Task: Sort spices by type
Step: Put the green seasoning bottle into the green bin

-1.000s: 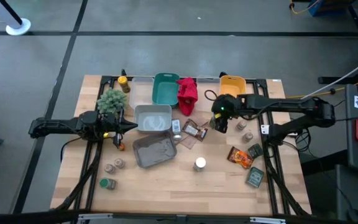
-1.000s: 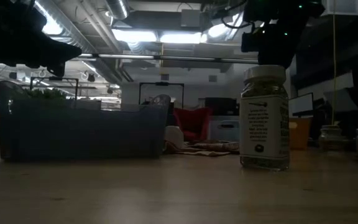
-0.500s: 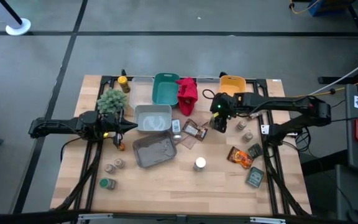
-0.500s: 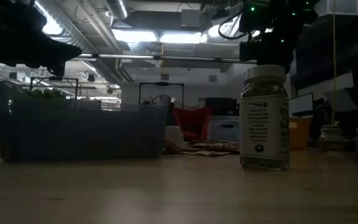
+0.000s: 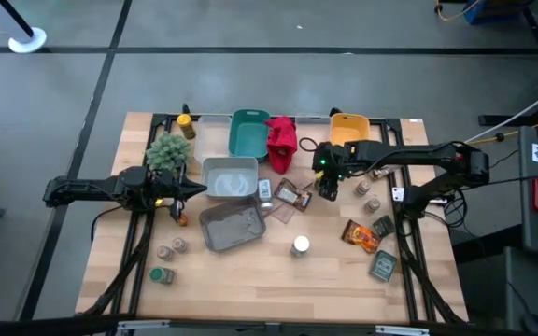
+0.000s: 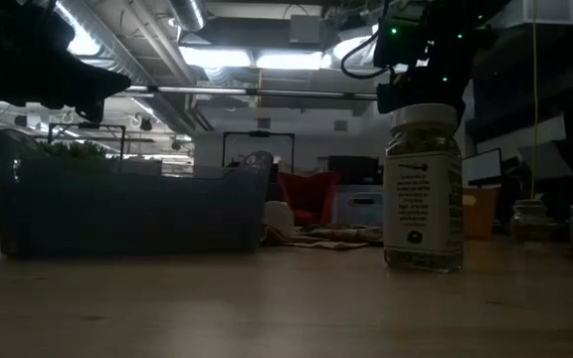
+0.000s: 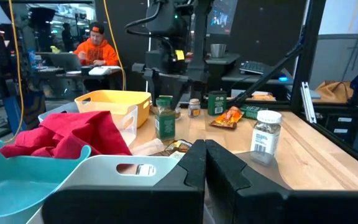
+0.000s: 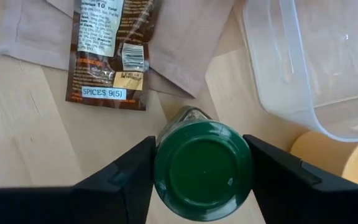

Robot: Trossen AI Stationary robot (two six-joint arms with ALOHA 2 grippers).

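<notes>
A green-lidded spice jar [image 8: 202,169] stands upright on the table beside a brown packet [image 8: 110,53]; it also shows in the left wrist view [image 7: 165,121]. My right gripper [image 5: 328,184] is over it, fingers on either side of the lid. My left gripper [image 5: 194,189] is shut and empty at the left of the white bin [image 5: 230,177]; its fingers show in the left wrist view [image 7: 205,168]. A white-lidded jar [image 5: 300,245] stands alone near the front, large in the low view [image 6: 423,189]. More jars [image 5: 367,194] and packets [image 5: 361,235] lie to the right. My right gripper pinches the jar's green lid by its rim [image 8: 159,167] between its two fingers [image 8: 129,183], one on each side. The fingers come from above, pointing down. The jar is upright below them, and in the left wrist view its base appears to be on the table.
Teal [image 5: 247,133], yellow [image 5: 348,126] and clear [image 5: 215,126] bins line the far edge, with a red cloth [image 5: 281,140] and a plant [image 5: 168,151]. A grey bin [image 5: 232,227] sits mid-table. Jars [image 5: 171,247] stand at front left. A person [image 7: 95,50] sits beyond the table.
My right gripper has come down over the green-lidded jar.
</notes>
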